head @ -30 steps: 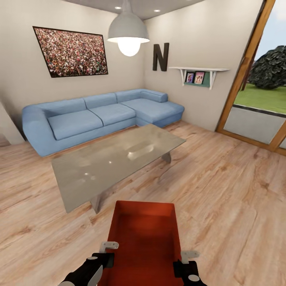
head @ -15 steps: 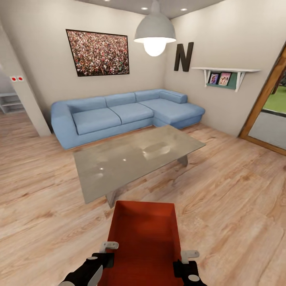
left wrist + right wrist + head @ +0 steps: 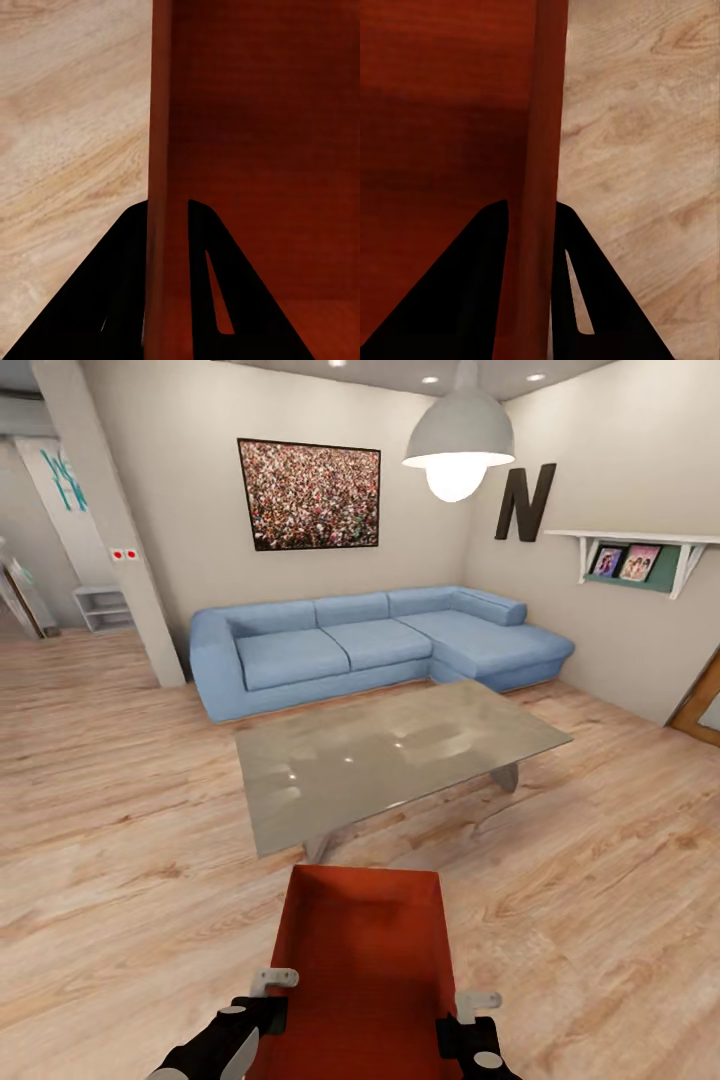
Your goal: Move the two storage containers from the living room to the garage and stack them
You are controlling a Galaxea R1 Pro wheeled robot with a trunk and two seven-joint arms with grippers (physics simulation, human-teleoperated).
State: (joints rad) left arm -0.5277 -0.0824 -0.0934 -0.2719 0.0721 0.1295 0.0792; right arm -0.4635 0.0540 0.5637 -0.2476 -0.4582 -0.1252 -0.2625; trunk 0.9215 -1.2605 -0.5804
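left claw (image 3: 268, 1000), right claw (image 3: 470, 1015), both clamped on container walls (image 3: 290, 920)

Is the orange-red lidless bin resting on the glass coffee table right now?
No, the orange-red lidless bin is held off the table between the left gripper and right gripper, nearer than the glass coffee table.

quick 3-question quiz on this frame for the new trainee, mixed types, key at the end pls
1. True or false: the storage container is held by one gripper alone.
2. Multiple choice: what lies straight ahead of the container? A) a brick fireplace B) a grey low table with a blue sofa behind it C) a garage door
3. Fill in: the floor under the robot is light ____ plank.

Key:
1. False. The left gripper and the right gripper each clamp a side wall, one finger inside and one outside.
2. B
3. wood
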